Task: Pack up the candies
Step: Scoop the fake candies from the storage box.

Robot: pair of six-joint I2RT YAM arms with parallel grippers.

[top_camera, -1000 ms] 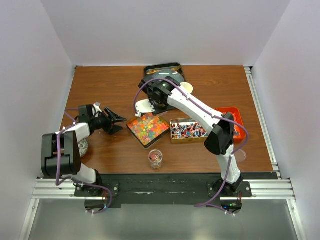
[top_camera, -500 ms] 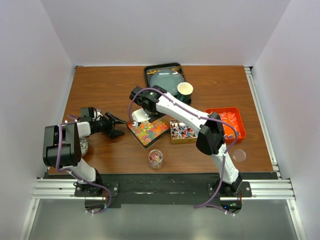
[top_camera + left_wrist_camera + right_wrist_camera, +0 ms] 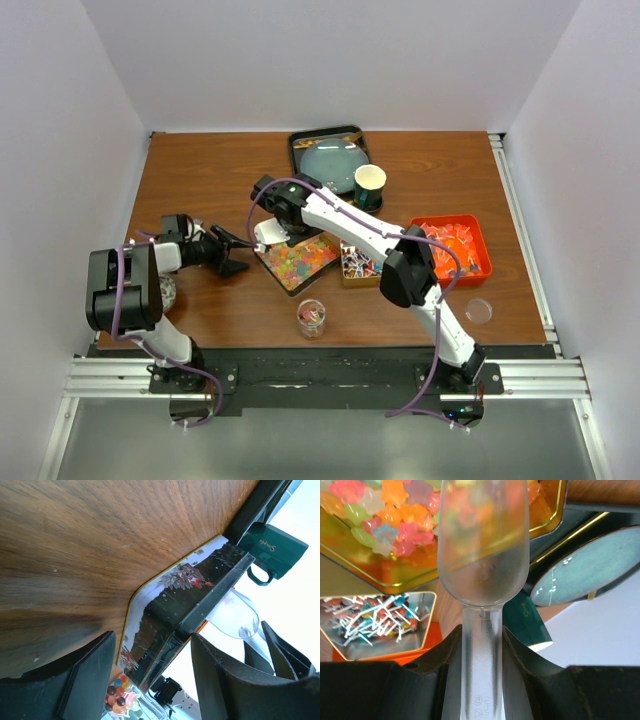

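Star-shaped jelly candies fill a gold tin at the table's middle, and wrapped candies fill a second tin to its right. My right gripper is shut on the handle of a clear plastic scoop. The scoop's bowl hangs over the jelly tin's left edge and looks empty. Just left of that tin, low over the wood, my left gripper stands open with nothing between its fingers. A small clear cup holding some candies stands near the front edge.
A green cup stands on a black tray with a teal plate at the back. An orange bin is at the right, a clear lid in front of it. A jar sits by the left arm.
My right arm has moved the scoop a little forward and left to the jelly tin's left edge. The left gripper has shifted only slightly.
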